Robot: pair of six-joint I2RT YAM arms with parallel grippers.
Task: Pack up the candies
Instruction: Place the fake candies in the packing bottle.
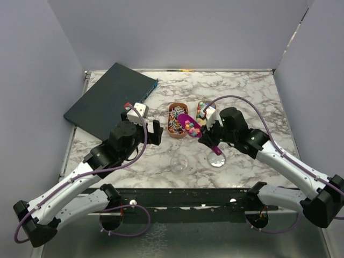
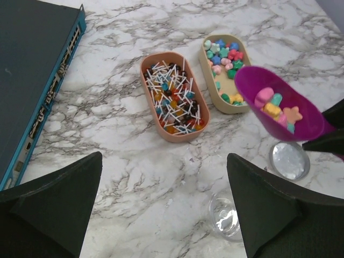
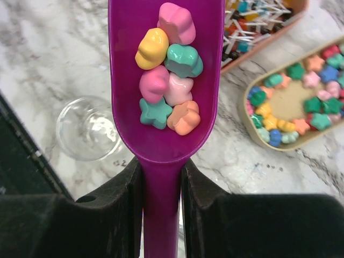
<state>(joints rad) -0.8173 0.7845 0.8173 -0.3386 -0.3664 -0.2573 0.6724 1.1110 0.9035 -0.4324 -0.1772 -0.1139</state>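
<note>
Black fingers (image 3: pixel 107 215) of the right gripper (image 3: pixel 161 183) sit clamped on the handle of a purple scoop (image 3: pixel 209 54), one on each side. Seven candies (image 3: pixel 167 86) lie in the scoop's bowl: pink, yellow, teal and orange star and flower shapes. It is held above the marble table (image 3: pixel 48 59), with a small clear cup (image 3: pixel 88 129) standing just beside it on one side and a beige tray (image 3: pixel 293 101) of the same bright candies on the other. Next to that, an orange tray (image 2: pixel 143 72) holds darker sweets on white sticks. The left gripper (image 2: pixel 164 177) hovers near the cup, its jaws wide apart and empty. A round silvery lid (image 2: pixel 289 160) lies by the scoop, and a dark teal box (image 2: pixel 32 64) rests on the table's left side.
</note>
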